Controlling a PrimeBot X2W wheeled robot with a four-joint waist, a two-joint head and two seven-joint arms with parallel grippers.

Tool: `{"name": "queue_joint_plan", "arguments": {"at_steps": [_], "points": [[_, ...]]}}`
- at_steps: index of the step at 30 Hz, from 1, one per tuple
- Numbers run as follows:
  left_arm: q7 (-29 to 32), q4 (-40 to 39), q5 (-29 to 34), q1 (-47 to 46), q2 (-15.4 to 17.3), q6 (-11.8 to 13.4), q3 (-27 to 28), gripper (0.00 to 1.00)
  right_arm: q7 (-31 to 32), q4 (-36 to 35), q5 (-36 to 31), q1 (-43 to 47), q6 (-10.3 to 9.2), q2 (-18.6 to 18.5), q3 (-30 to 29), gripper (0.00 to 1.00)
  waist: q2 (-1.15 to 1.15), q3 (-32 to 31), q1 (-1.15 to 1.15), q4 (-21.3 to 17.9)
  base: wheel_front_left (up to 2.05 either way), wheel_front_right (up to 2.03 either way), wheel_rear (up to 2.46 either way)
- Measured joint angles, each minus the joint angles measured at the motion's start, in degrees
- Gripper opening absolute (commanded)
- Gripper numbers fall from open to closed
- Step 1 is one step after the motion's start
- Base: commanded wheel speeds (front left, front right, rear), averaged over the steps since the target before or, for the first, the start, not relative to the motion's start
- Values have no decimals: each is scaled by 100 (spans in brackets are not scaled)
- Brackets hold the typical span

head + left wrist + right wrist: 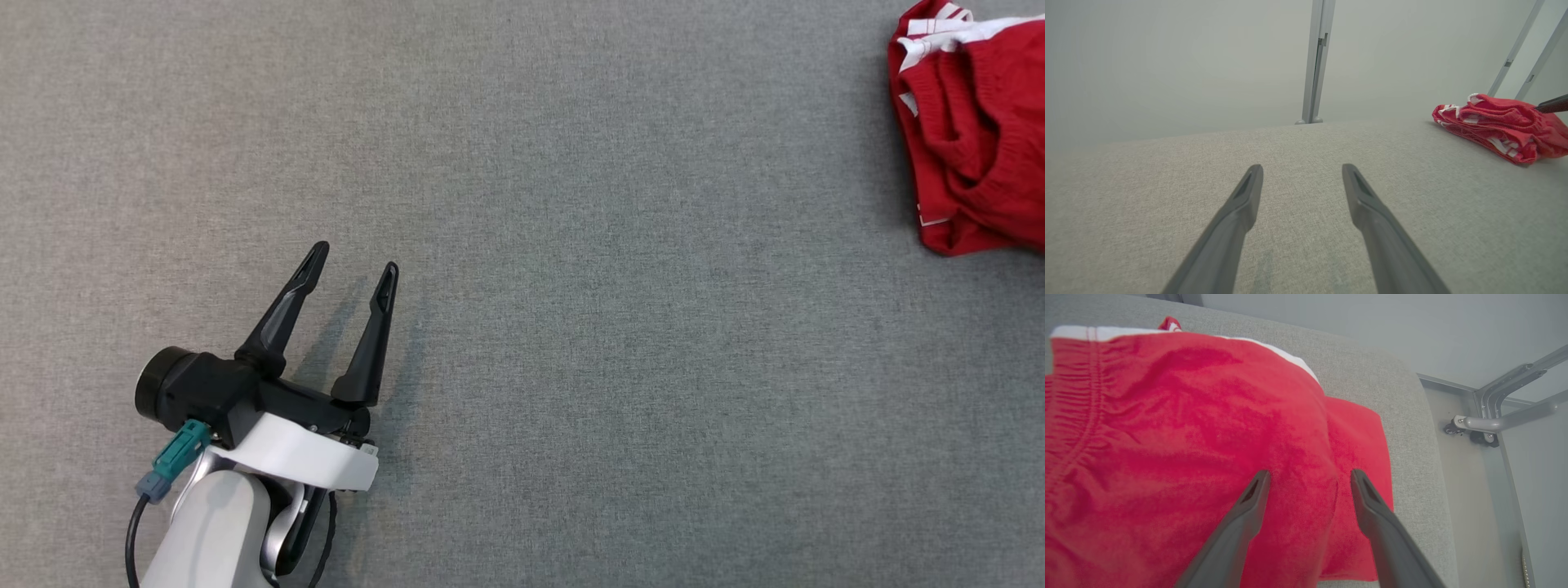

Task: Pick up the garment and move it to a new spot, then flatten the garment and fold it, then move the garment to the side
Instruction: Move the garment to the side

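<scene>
The left claw (355, 256) rests released at seven o'clock of the head view, its dark fingers spread over the bare grey table (571, 327) with nothing between them. The right claw (1310, 473) is likewise released, fingers apart over the red garment (1188, 437), which lies bunched with white trim at two o'clock of the head view, well apart from the left claw. Beyond the table, a metal post (1316, 61) rises at twelve o'clock in the left wrist view, and a castered frame leg (1486, 428) stands at three o'clock in the right wrist view.
</scene>
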Motion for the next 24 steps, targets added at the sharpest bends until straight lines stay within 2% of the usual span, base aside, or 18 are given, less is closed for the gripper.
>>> {"name": "queue_joint_plan", "arguments": {"at_steps": [7,13,17,24], "points": [[0,43,-25,57,-29,0,46,100,-711,842,-745,-204,0,258,168,100,0,-252,0,-1,0,0,0],[0,56,-33,218,-21,0,124,100,-1686,1457,-1076,-426,0,637,-85,100,0,-618,0,-85,0,0,0],[0,60,-40,369,-5,0,243,100,-2121,1429,-958,-321,0,971,-234,100,0,-949,0,-176,0,0,0],[0,-48,-40,709,56,0,546,100,-2762,849,-646,152,0,1042,-445,100,0,-1515,0,-379,0,0,0]]}}
